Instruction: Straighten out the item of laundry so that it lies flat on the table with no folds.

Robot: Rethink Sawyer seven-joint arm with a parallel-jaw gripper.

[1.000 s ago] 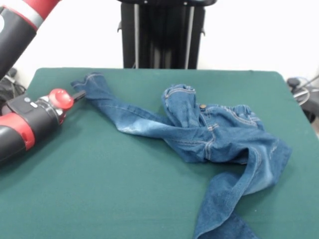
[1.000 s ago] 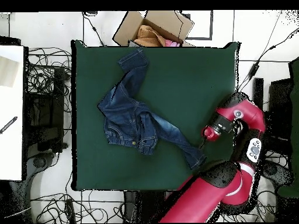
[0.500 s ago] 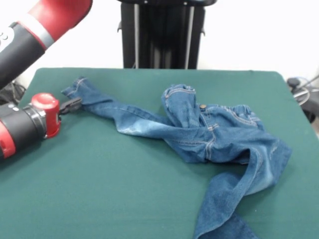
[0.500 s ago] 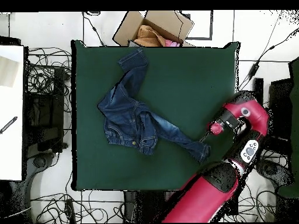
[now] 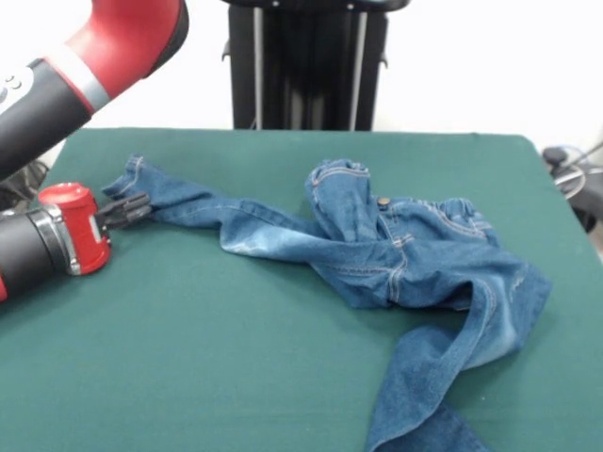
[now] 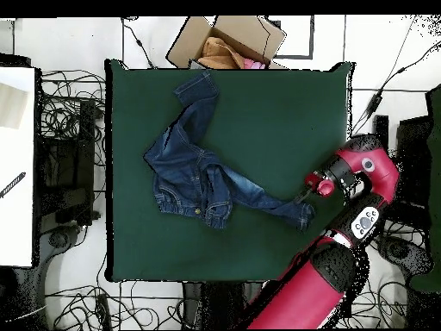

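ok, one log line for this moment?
hand: shut on jeans leg cuff | jeans: crumpled at waist, one leg stretched sideways | table: green

jeans leg cut off at bottom edge

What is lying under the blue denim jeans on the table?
Under the small blue denim jeans only the table's dark green cloth shows around them. Their folded waist and spread legs cover whatever lies directly beneath.

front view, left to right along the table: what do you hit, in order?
Gripper at the hem of one leg → that leg of the jeans stretched toward it → bunched waist with the metal button → the other leg folded over at the right, on the green table.
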